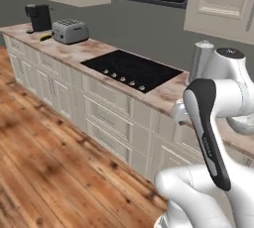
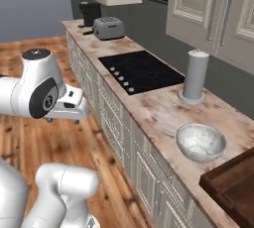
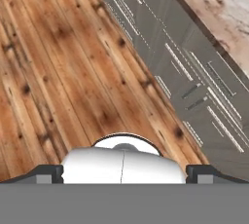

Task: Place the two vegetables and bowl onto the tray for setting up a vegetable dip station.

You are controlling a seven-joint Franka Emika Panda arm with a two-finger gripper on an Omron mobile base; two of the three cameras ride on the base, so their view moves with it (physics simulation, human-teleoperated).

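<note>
You have bare counter (image 2: 158, 115) between the cooktop (image 2: 141, 71) and the bowl (image 2: 201, 142). The tall canister (image 2: 195, 76) blocks the back wall side; the tray (image 2: 235, 182) crowds the bowl's right.

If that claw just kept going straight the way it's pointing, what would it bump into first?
Most likely the wooden floor. The hand view looks down along the open claw at bare planks, with the cabinet fronts off to one side. Nothing seems to lie between, though depth is hard to judge.
</note>
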